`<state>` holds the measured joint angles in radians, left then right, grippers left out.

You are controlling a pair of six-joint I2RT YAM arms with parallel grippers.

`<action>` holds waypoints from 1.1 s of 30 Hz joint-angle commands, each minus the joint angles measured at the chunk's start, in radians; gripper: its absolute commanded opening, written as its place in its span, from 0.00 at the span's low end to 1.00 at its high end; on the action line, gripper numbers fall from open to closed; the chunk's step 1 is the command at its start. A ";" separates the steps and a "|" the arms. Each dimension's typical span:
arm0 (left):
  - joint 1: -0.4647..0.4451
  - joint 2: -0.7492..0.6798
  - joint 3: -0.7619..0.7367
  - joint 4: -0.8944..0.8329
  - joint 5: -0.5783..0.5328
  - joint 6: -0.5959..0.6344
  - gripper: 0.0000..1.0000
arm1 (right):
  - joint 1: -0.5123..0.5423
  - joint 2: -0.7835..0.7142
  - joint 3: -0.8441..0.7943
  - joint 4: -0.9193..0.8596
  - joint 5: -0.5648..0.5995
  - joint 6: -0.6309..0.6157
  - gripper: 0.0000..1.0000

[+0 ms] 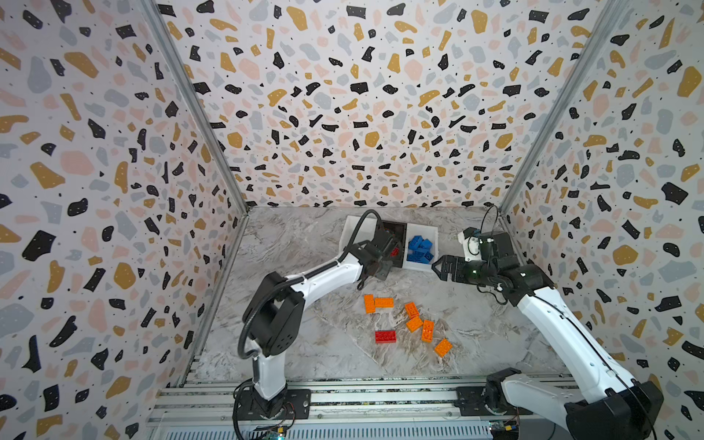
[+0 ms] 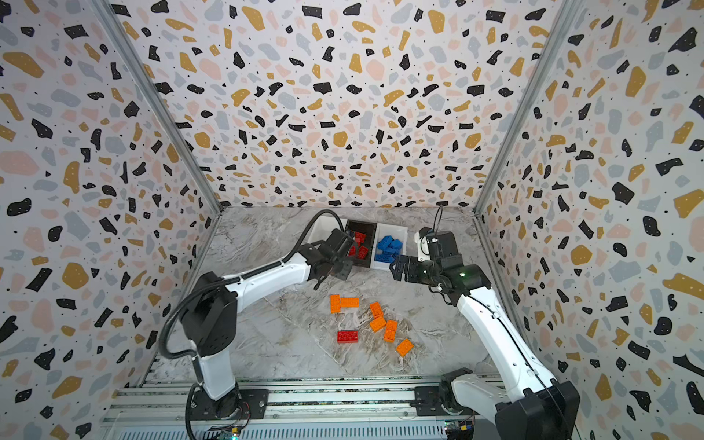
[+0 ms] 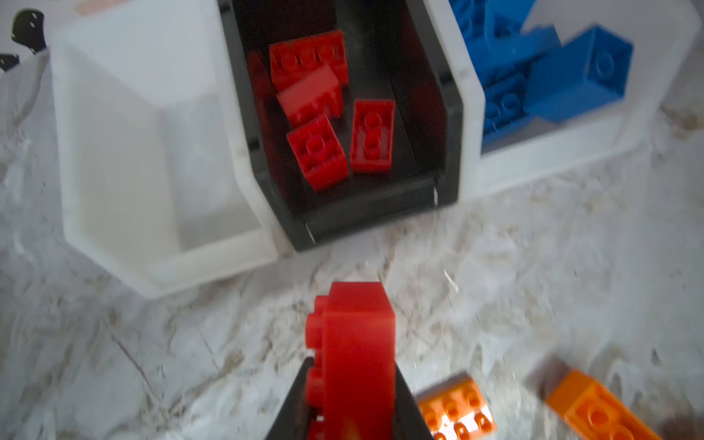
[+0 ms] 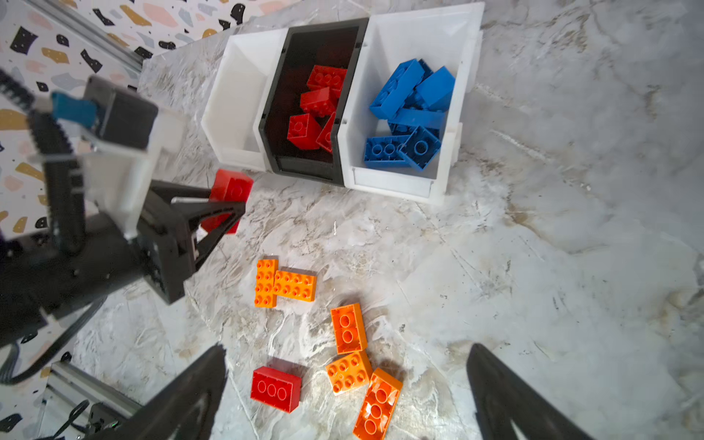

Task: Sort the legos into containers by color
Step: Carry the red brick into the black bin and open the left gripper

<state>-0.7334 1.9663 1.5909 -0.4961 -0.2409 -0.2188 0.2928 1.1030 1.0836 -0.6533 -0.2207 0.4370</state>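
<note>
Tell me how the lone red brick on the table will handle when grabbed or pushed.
The red brick looks like rigid moulded plastic, so it should hold its shape when squeezed. Lying flat on a broad face, it will probably slide rather than roll or tip.

Bright, even, diffuse light; short soft shadows beside the orange bricks. Left wrist view blurred throughout, its white bin overexposed.
</note>
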 commanded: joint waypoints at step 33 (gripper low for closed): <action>0.020 -0.138 -0.127 0.112 0.008 -0.126 0.74 | -0.037 0.051 0.048 0.034 -0.043 0.031 0.99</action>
<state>-0.6727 1.9015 1.5730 -0.4149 -0.1921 -0.2878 0.2588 1.1896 1.1496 -0.6159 -0.2157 0.4881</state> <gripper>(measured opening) 0.739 0.989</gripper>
